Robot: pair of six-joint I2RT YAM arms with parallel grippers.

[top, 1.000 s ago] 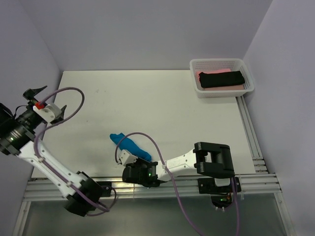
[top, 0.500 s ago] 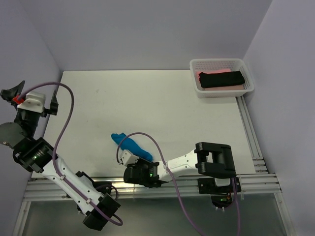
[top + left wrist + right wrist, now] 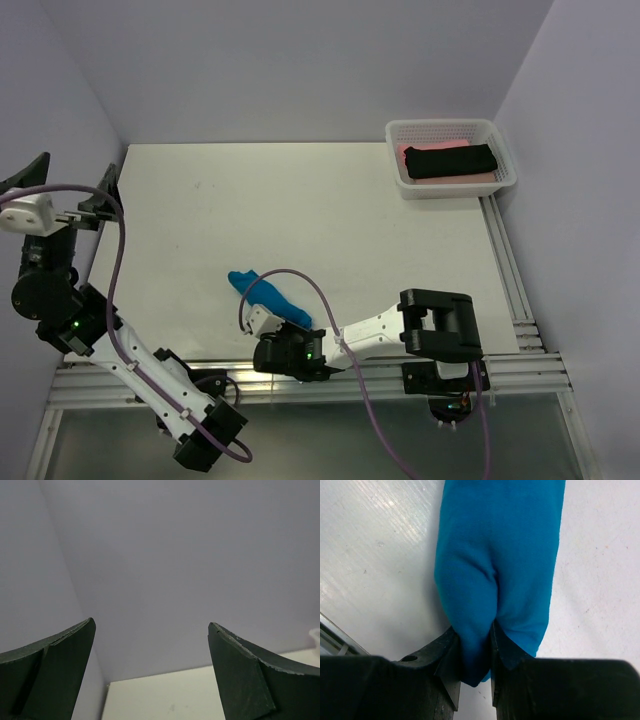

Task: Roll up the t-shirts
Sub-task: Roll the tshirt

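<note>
A rolled bright blue t-shirt (image 3: 263,292) lies on the white table (image 3: 300,200) near the front edge. My right gripper (image 3: 290,335) is low at its near end, shut on a fold of the blue t-shirt (image 3: 495,565), with one finger (image 3: 507,647) pressed into the cloth. A rolled black t-shirt (image 3: 450,160) lies on a pink one (image 3: 408,152) in the white mesh basket (image 3: 505,170) at the back right. My left gripper (image 3: 68,185) is raised high at the far left, open and empty, its fingers (image 3: 240,675) pointing at the back wall.
Metal rails (image 3: 510,270) run along the table's right and front edges. Purple-grey walls (image 3: 300,70) close in the back and both sides. The right arm's purple cable (image 3: 300,285) loops over the table beside the blue roll.
The left arm has swung up and further left, its gripper turning toward the back wall. The right gripper and the blue t-shirt have barely shifted.
</note>
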